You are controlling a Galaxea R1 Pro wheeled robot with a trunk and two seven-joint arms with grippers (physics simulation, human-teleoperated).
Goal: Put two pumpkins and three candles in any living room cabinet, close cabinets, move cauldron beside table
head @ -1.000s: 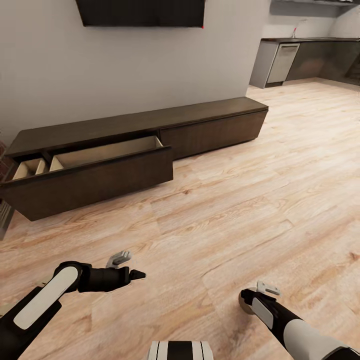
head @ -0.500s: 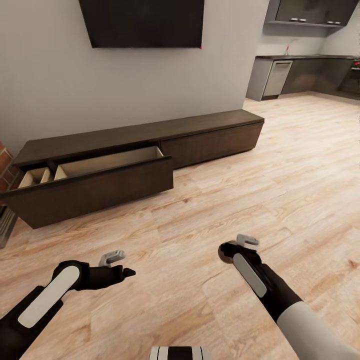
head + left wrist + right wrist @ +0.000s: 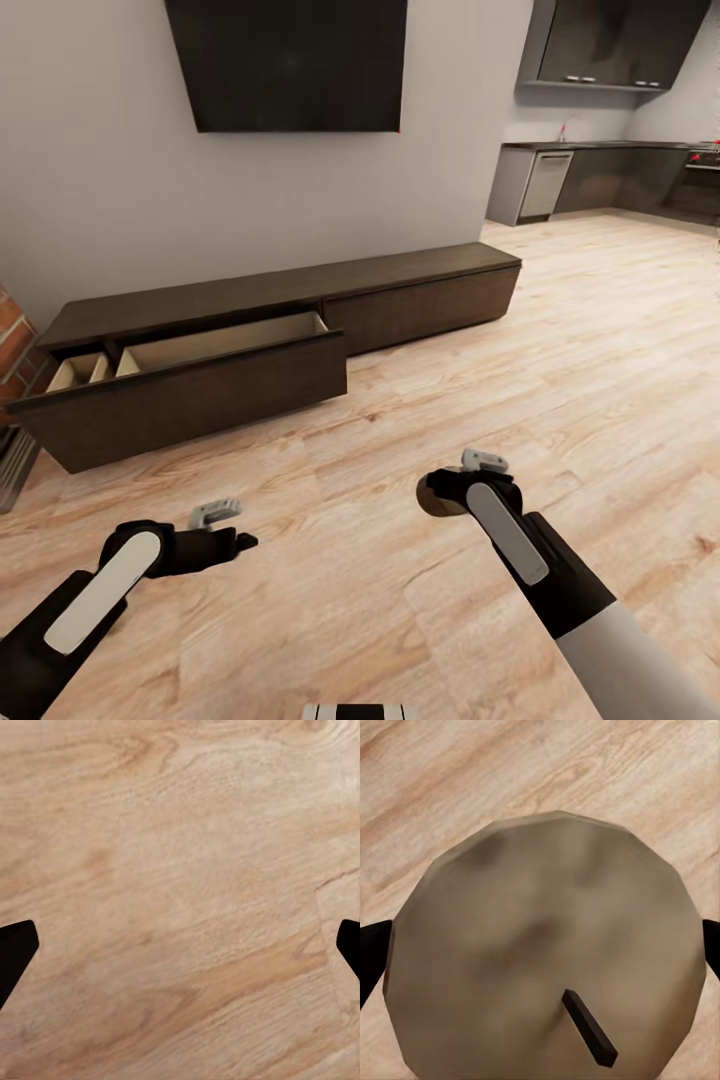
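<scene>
Light plank floor (image 3: 450,400) under long cabinet (image 3: 400,290)

The cabinet (image 3: 280,330) stands against the wall, below the TV (image 3: 290,62)

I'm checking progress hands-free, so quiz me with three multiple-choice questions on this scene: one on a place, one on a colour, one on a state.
1. Which end of the cabinet has the open drawer?
A. the end by the brick
B. the end toward the kitchen
C. no drawer is open

2. What colour is the candle in the right gripper?
A. orange
B. tan
C. blue

3. What state is the left gripper in?
A. open, empty
B. shut on a pumpkin
C. shut on a candle

Answers:
1 A: the cabinet has its open drawer beside the brick.
2 B: the right gripper holds a tan candle.
3 A: the left gripper has its fingers spread over bare floor.
</scene>
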